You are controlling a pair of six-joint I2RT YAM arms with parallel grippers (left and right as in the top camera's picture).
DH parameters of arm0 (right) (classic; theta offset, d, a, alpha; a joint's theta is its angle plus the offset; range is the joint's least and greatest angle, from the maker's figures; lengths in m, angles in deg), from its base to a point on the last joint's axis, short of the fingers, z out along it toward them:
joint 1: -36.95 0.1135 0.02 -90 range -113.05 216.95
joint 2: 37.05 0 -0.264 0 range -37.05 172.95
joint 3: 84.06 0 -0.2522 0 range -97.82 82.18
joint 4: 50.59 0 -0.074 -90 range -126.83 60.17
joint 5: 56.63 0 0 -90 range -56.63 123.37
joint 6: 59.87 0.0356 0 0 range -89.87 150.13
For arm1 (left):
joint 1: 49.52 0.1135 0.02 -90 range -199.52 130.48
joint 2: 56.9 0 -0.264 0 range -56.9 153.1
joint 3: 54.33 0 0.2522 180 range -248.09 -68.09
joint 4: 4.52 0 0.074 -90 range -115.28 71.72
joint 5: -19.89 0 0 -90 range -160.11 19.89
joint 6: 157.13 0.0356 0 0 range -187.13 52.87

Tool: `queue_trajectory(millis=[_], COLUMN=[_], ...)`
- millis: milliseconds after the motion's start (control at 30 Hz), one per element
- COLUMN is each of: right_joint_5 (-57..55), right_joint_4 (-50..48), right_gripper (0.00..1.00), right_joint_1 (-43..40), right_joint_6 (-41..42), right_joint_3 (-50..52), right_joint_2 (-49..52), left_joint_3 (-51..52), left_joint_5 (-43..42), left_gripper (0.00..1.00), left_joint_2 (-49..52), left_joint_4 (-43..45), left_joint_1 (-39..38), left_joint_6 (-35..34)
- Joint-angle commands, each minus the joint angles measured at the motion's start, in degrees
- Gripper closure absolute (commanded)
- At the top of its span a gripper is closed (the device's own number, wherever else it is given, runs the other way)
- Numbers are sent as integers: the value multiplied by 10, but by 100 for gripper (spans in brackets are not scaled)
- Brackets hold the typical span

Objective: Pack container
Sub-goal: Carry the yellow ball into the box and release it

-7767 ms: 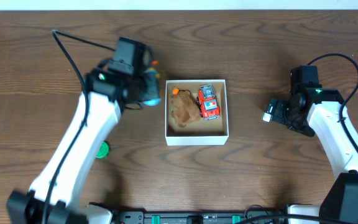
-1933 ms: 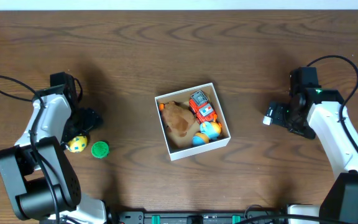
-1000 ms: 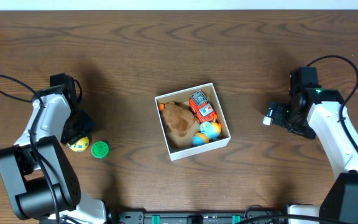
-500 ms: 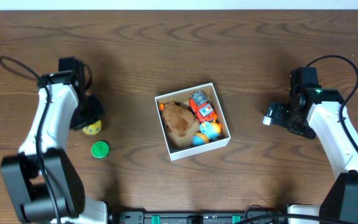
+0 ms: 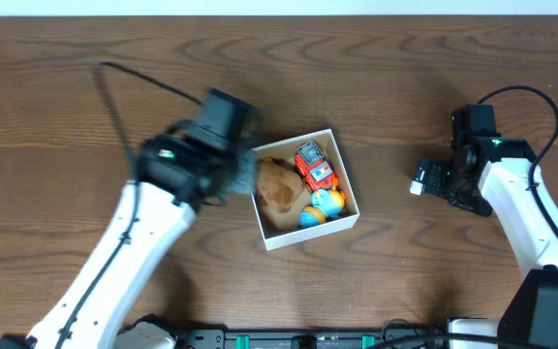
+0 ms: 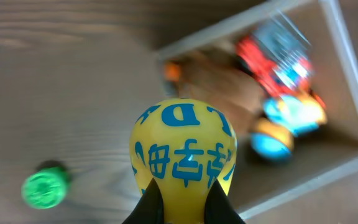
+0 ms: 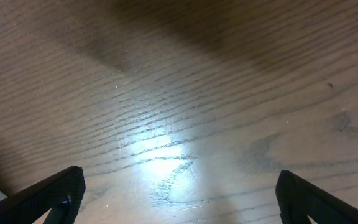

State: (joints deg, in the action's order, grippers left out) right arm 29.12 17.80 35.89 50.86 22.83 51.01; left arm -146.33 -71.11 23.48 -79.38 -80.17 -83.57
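The container (image 5: 308,236) is a square white-walled box in mid-table, holding a brown plush (image 5: 279,186), a red toy car (image 5: 315,165) and blue-orange balls (image 5: 324,204). My left gripper (image 5: 244,174) hovers at its left wall, motion-blurred. In the left wrist view this gripper (image 6: 182,200) is shut on a yellow toy with blue markings (image 6: 182,149), above the table just outside the container's near wall (image 6: 291,186). My right gripper (image 5: 422,177) is open and empty over bare wood to the right of the box; its fingers (image 7: 58,198) stand wide apart.
A green round cap (image 6: 42,188) lies on the table left of the box; in the overhead view my left arm hides it. The left arm (image 5: 134,252) crosses the front-left of the table. The right arm (image 5: 521,213) is along the right side.
My left gripper has lifted the yellow toy from the left of the table and carried it right, up to the container's left wall. The right arm has not moved.
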Motion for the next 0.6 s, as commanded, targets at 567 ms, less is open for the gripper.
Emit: queue_trajectory(millis=[567], right_joint_5=[2], right_joint_4=[2], right_gripper=[1], right_joint_1=[-3], right_joint_6=[-7], right_joint_3=[2], right_joint_2=[-2], left_joint_3=[4], left_joint_5=[-14], left_gripper=[94], left_joint_2=[139], left_joint_4=[-6], left_joint_1=[-143], left_joint_6=[1])
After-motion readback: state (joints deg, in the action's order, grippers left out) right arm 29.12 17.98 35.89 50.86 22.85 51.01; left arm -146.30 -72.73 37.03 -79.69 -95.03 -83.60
